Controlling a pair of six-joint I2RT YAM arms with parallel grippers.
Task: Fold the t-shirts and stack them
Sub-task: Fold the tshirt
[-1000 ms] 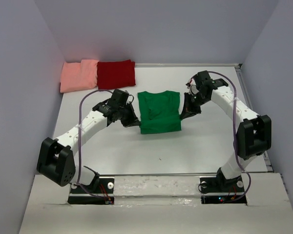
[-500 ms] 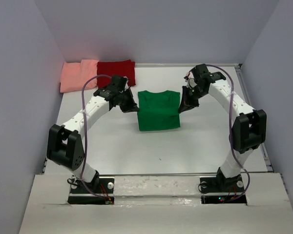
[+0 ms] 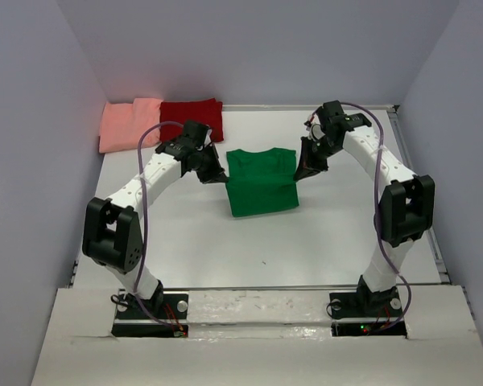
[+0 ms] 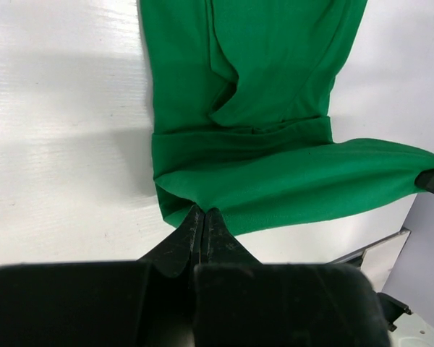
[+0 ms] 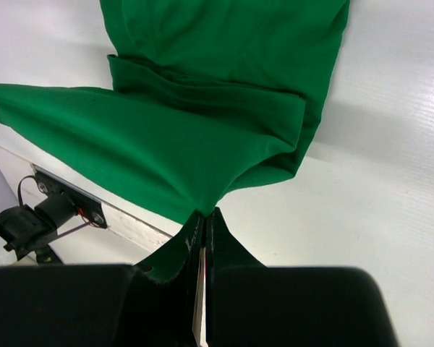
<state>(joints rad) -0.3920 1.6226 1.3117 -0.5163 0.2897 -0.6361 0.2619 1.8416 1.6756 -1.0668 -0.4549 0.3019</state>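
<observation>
Your left gripper (image 4: 205,214) and right gripper (image 5: 205,214) are each clamping 1 raised corner of the green t-shirt (image 3: 262,195), its edge taut

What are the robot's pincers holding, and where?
Both hold the green t-shirt: the left pincer pinches one corner of its lifted edge, the right pincer the other corner.

My left gripper (image 3: 219,177) and right gripper (image 3: 299,173), pinching the green shirt (image 3: 262,193), now sit farther forward than a second ago, and its folds are still there.
</observation>
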